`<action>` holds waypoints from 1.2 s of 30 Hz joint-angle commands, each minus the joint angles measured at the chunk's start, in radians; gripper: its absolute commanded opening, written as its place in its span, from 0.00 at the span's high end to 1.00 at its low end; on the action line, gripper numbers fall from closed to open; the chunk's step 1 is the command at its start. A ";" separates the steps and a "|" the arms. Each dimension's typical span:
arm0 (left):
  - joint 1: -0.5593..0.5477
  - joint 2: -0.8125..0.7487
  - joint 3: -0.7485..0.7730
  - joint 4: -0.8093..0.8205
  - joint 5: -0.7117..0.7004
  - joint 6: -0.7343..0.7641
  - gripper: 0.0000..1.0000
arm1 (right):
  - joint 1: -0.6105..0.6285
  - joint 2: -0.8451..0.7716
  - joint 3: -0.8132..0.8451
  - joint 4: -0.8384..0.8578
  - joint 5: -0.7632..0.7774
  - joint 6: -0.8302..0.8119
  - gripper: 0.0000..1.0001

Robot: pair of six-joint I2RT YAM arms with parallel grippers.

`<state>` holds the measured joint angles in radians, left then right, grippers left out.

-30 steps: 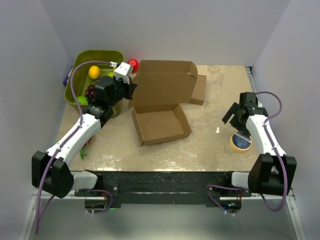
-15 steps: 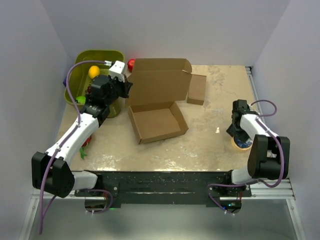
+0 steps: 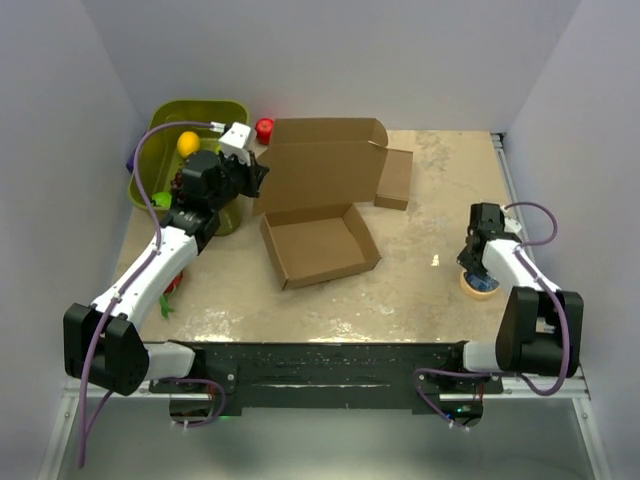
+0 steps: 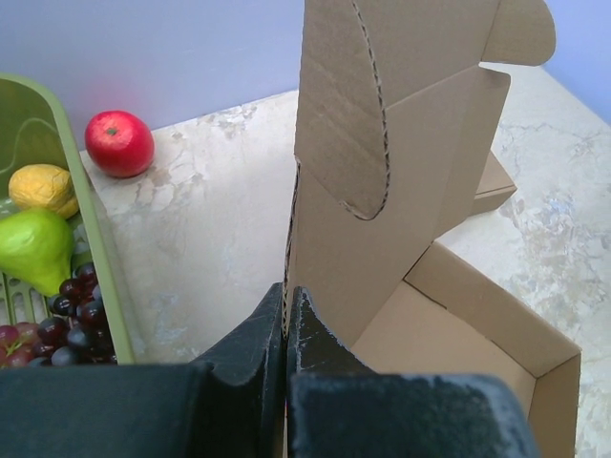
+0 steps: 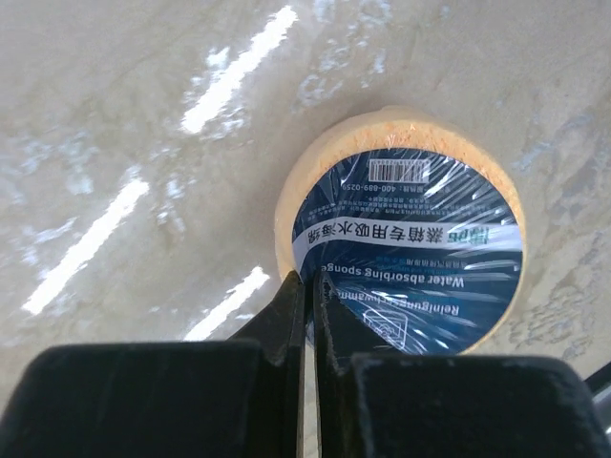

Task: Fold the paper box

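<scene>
- paper box: mid-bench. A shallow tray with its walls raised, and the lid panel standing upright along the far side. The lid's side flaps hang untucked, so the folding looks part done.
- left hand: at the paper box's left, clamped tight on the left edge of the lid panel. It is judged to be propping the lid up, though what for can't be told.
- right hand: well right of the paper box, pinched closed on thin plastic wrap. Its tips are over the rim of a round wrapped sponge. It has just closed on the wrap, clear of the fold.
- small cardboard box: just right of the paper box's lid.
- green basket: holds fruit, left of the paper box.
- red apple: just beyond the paper box's far-left corner.
</scene>
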<state>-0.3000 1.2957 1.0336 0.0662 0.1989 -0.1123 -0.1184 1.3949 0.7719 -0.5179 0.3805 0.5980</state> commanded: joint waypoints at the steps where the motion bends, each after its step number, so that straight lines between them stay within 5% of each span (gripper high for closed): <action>1: 0.006 -0.012 -0.018 0.108 0.091 -0.010 1.00 | 0.011 -0.121 0.003 0.062 -0.176 -0.004 1.00; 9: 0.004 -0.001 -0.095 0.244 0.203 0.000 1.00 | 0.111 -0.433 0.110 0.156 -0.428 -0.076 1.00; 15: 0.004 0.011 -0.121 0.285 0.264 0.048 1.00 | 0.405 -0.433 0.124 0.229 -0.502 -0.052 1.00; 23: 0.004 0.030 -0.135 0.268 0.292 0.108 1.00 | 0.805 -0.279 0.184 0.265 -0.278 -0.047 1.00; 36: 0.004 0.057 -0.112 0.233 0.330 0.157 1.00 | 1.037 0.133 0.372 0.108 0.028 -0.026 1.00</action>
<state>-0.3000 1.3273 0.9012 0.3145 0.4774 0.0010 0.8688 1.4498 1.0775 -0.3901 0.2985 0.5617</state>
